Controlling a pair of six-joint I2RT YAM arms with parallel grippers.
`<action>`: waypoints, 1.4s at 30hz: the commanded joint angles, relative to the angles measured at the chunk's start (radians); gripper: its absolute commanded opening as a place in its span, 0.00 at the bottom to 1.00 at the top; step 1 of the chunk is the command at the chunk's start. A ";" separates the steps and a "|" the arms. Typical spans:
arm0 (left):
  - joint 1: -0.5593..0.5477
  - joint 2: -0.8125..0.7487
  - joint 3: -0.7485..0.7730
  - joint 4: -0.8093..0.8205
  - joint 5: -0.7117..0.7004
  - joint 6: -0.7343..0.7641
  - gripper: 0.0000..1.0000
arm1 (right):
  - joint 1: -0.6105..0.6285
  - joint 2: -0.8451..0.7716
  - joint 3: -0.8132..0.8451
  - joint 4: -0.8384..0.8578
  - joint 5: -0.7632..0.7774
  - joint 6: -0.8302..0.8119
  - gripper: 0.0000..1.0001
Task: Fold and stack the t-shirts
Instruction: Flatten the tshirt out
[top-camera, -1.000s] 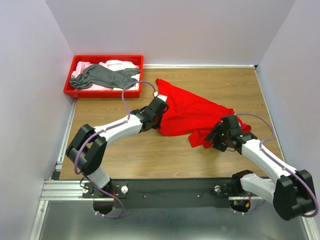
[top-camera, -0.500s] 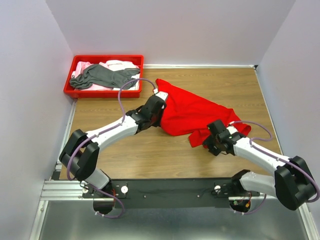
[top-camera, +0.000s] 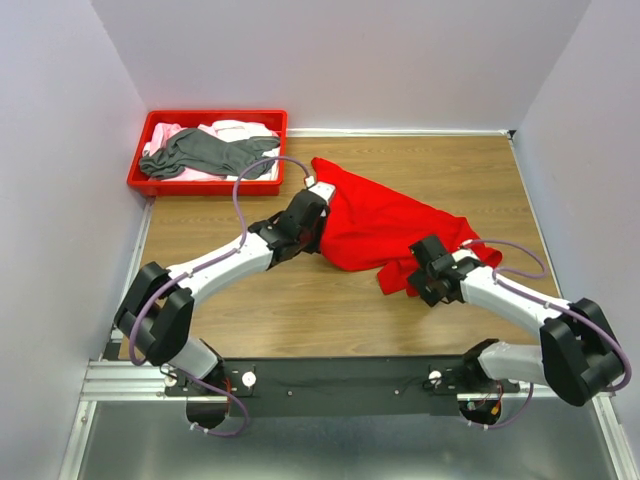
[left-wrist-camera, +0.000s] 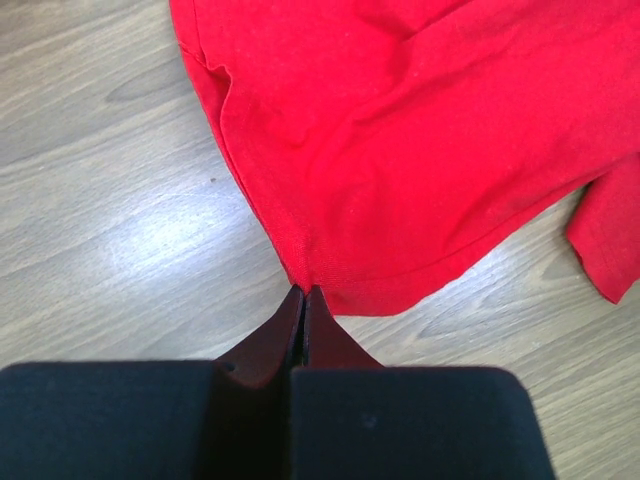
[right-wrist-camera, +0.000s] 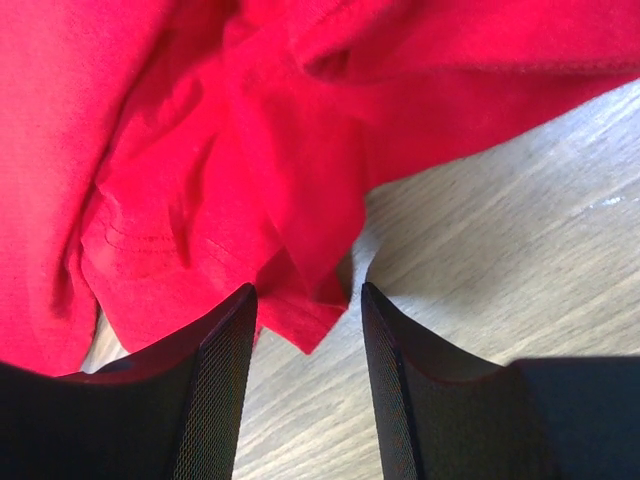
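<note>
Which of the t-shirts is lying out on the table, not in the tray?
The red t-shirt. It lies crumpled on the wooden table, while the dark grey shirt and the pale pink shirt sit in the red tray at the far left.

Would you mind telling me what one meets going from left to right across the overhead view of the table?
red tray → left hand → right hand; the red t-shirt overlaps both hands, so it has no clear place in the order.

Matt cloth t-shirt (top-camera: 385, 225), glossy wood table (top-camera: 300, 310)
</note>
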 joint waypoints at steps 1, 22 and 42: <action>0.009 -0.041 -0.010 0.017 0.018 0.010 0.00 | 0.013 0.050 0.010 -0.047 0.065 0.028 0.51; 0.171 -0.028 0.079 0.021 0.064 0.016 0.00 | -0.018 -0.040 0.218 -0.107 0.316 -0.153 0.01; 0.380 -0.117 1.010 -0.207 -0.118 0.050 0.00 | -0.363 0.064 1.309 0.164 0.309 -1.185 0.01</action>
